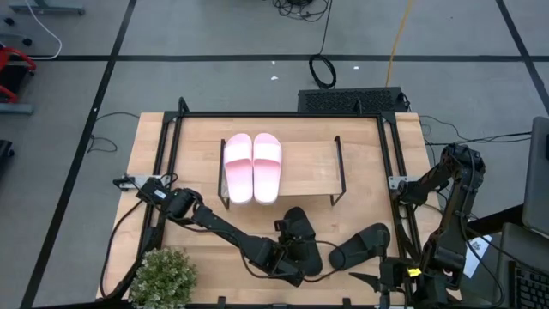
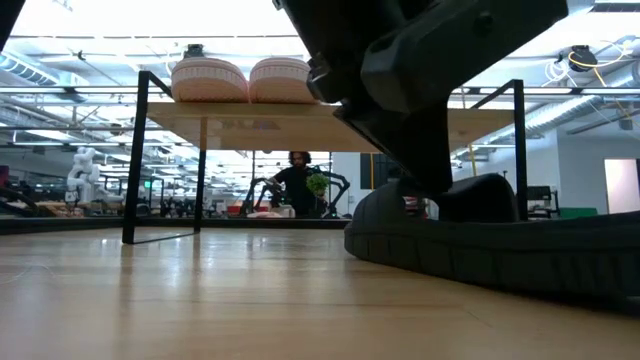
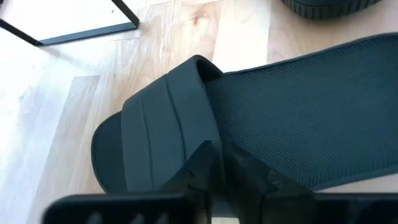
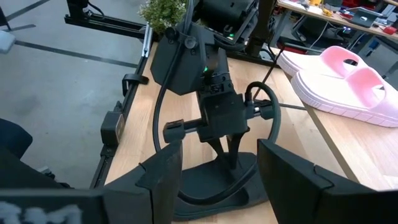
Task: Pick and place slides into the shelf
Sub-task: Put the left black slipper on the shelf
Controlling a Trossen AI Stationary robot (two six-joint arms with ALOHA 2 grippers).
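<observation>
The light pink pair [image 1: 251, 167] stands side by side, soles down, on the left part of the shelf's board [image 1: 309, 167], also seen in the low view [image 2: 245, 80]. Two black slides lie on the table in front of the shelf: one [image 1: 302, 236] under my left gripper [image 1: 287, 257], the other [image 1: 360, 245] to its right. My left gripper [image 3: 221, 171] is shut at the first slide's strap. My right gripper [image 4: 217, 180] hovers open near the table's near edge, right of both black slides, touching nothing. My left gripper pinches the black slide at the heel-side edge of its wide strap [image 3: 205, 140], close to one side of the sole. Its fingers [image 4: 231, 149] come from above, pointing down. The slide lies flat with its sole on the table [image 2: 480, 250].
A small potted plant [image 1: 163, 275] stands at the table's near left corner. The shelf's board is bare to the right of the pink pair. Black frame bars [image 1: 390, 163] run along the table's sides. Cables trail by the left arm's base [image 1: 129, 182]. A person shows far beyond the table [image 2: 298, 185].
</observation>
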